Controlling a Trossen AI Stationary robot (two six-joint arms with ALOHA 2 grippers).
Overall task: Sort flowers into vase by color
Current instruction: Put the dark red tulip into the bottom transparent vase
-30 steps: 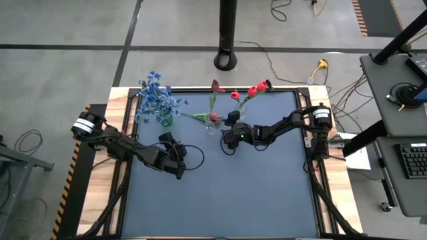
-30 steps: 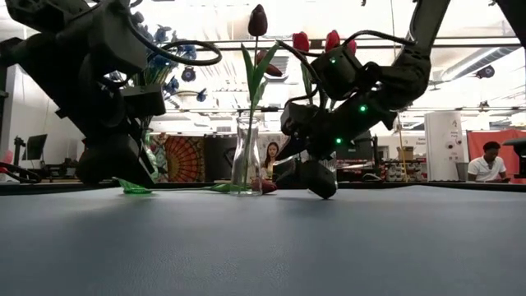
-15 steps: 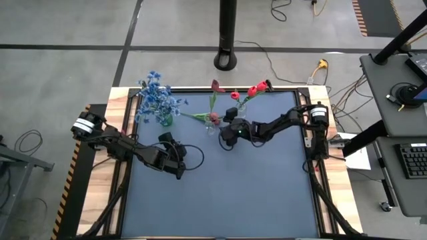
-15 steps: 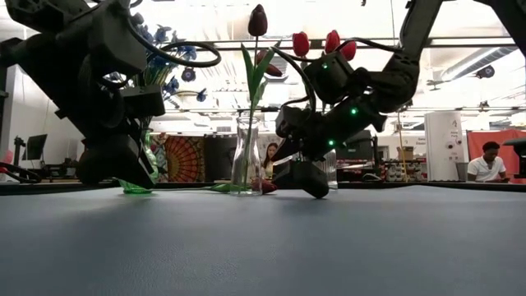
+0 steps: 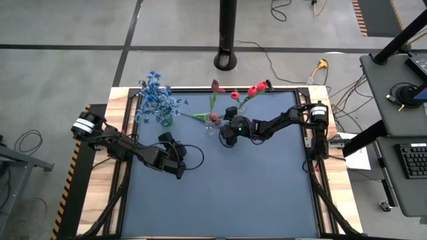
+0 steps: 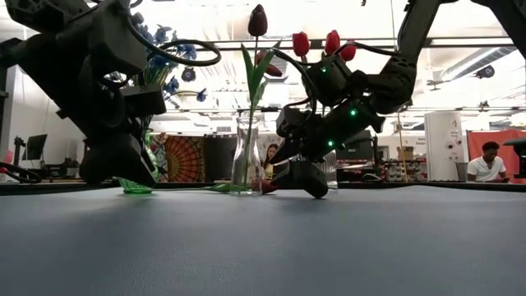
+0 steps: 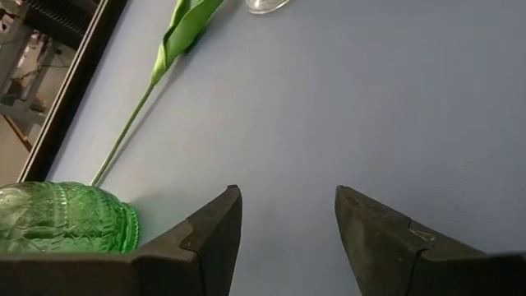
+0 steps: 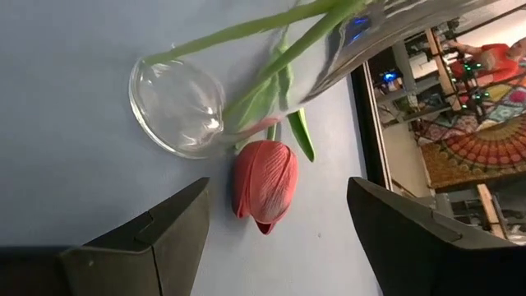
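A red tulip [image 8: 265, 182] lies on the blue table, its bud beside the foot of a clear glass vase [image 8: 177, 107]. Its green stem and leaf [image 7: 164, 49] run toward a green vase [image 7: 66, 218] of blue flowers [image 5: 157, 97]. The clear vase [image 6: 246, 156] holds a dark red tulip [image 6: 257, 20]. A second vase behind it holds red tulips [image 6: 316, 41]. My right gripper [image 8: 279, 197] is open, low over the table, its fingers either side of the lying bud and short of it. My left gripper [image 7: 288, 197] is open with nothing in it, near the green vase.
The three vases stand close together along the table's far edge [image 5: 220, 90]. The near half of the blue mat [image 5: 220, 193] is bare. People sit in the room beyond the table [image 6: 491, 160].
My right gripper has crept toward the table's left, closer to the clear vase and the lying tulip's bud, staying low and open. The flowers and vases have not moved.
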